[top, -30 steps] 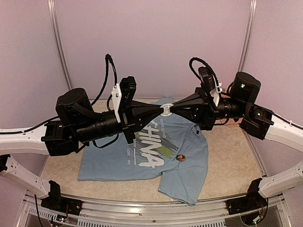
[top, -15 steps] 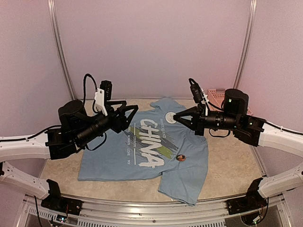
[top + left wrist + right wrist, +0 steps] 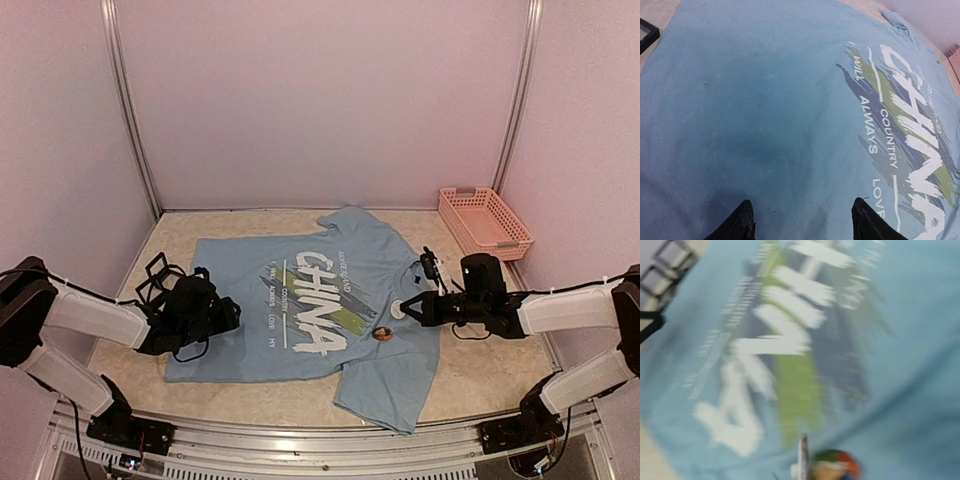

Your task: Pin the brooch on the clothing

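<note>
Shirt: light blue, spread flat on the table, lying under and ahead of both grippers. Its long axis runs left to right, with the hem end under the left gripper and the upper end toward the right gripper. The CHINA lettering runs far to near across the chest.

Brooch: small, round, red and green. It lies on the shirt just to the near side of the right gripper's tips, beside the near end of the print.

Left gripper: released, fingers apart over plain blue cloth with nothing between them.

Right gripper: clenched on a white disc.

Only the top view shows the disc's round face and the whole outline of the shirt. The blurred right wrist view shows the disc as a thin white edge beside the brooch; whether they touch cannot be told. The left wrist view makes the small print most legible.
</note>
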Available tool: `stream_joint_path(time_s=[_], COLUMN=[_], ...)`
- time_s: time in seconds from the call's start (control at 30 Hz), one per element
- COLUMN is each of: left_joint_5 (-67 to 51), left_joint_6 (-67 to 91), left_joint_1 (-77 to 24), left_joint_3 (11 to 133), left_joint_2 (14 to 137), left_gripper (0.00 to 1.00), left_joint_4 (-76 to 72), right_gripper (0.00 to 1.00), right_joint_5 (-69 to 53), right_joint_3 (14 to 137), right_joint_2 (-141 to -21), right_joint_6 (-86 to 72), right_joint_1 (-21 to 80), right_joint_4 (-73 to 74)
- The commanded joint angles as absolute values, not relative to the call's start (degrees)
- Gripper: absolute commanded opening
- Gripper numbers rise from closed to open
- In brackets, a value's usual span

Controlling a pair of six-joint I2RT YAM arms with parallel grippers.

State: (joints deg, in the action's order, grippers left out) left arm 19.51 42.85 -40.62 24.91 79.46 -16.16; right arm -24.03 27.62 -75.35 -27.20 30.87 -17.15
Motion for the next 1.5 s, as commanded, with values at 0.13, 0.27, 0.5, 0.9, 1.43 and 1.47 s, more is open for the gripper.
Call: stream_joint_path(time_s=[0.13, 0.27, 0.5, 0.9, 1.43, 1.47], left_joint_5=[21.65, 24.26, 25.81, -5.66, -3.75, -4.18], left_joint_6=[50.79, 52.18, 42.92, 4.98, 2.27, 1.82], left_joint_1=[-35.00, -32.73, -35.99, -59.33, -60.11, -60.13], left_joint_3=[25.24, 25.40, 25.20, 52.65, 61.26, 61.14], left_joint_2=[90.61, 91.98, 87.93, 107.81, 116.81, 116.64], left_gripper=[0.63, 0.63, 0.67, 0.67, 0.58, 0.58], left_joint_4=[-18.15, -15.88, -23.60, -24.23, -13.77, -13.42], right_gripper=[0.00, 0.00, 0.00, 0.00, 0.00, 0.00], right_joint_5=[-20.04, -21.34, -20.05, -21.60, -27.39, -28.01], right_joint_3=[24.27, 23.63, 26.34, 30.28, 31.17, 31.05], right_joint_2=[-81.34, -81.32, -79.84, -79.61, -83.42, -83.31], right_joint_6=[-28.55, -28.78, -24.72, -15.27, -10.39, -10.19], right_joint_1=[25.51, 23.01, 22.94, 25.56, 28.34, 28.42], right_joint_4=[-23.60, -24.47, -19.89, -19.97, -24.30, -24.68])
